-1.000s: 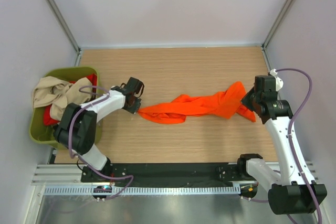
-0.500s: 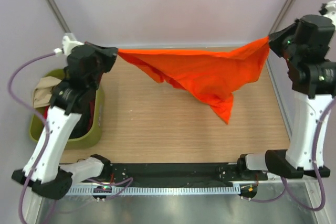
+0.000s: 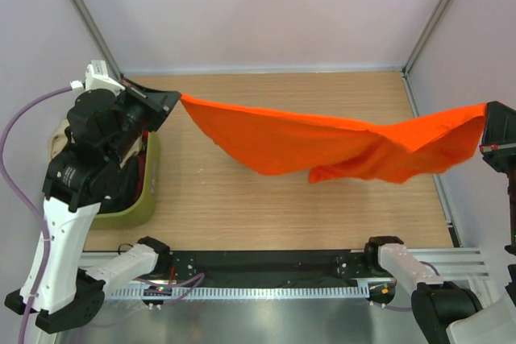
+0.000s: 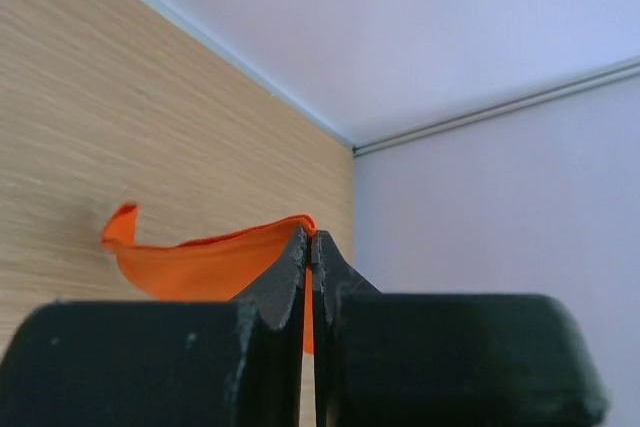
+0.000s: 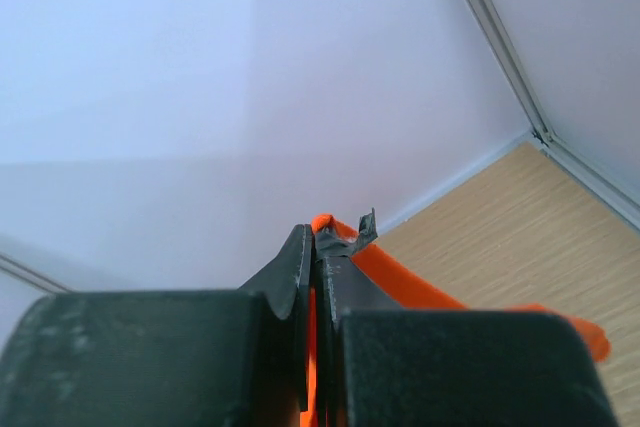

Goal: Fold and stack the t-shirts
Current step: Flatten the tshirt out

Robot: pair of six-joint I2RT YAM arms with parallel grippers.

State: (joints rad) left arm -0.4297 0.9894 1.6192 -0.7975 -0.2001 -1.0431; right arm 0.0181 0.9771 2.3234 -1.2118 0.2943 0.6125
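Observation:
The bright orange t-shirt (image 3: 322, 144) hangs in the air, stretched across the table between both arms. My left gripper (image 3: 172, 101) is shut on its left corner, raised high at the back left. In the left wrist view the orange cloth (image 4: 200, 262) is pinched between the closed jaws of my left gripper (image 4: 310, 242). My right gripper (image 3: 488, 114) is shut on the shirt's right corner at the far right edge. In the right wrist view the cloth (image 5: 400, 282) runs out from the closed jaws of my right gripper (image 5: 315, 237). The middle of the shirt sags in folds.
An olive-green tub (image 3: 137, 207) stands at the left under my left arm, holding beige cloth (image 3: 58, 141) and dark cloth. The wooden table (image 3: 266, 215) is walled at the back and both sides. A black rail (image 3: 266, 263) runs along the near edge.
Both arms lifted the orange shirt off the table. Since half a second ago the right gripper has swung right and nearer, the hanging point rose, and the shirt is stretched wider.

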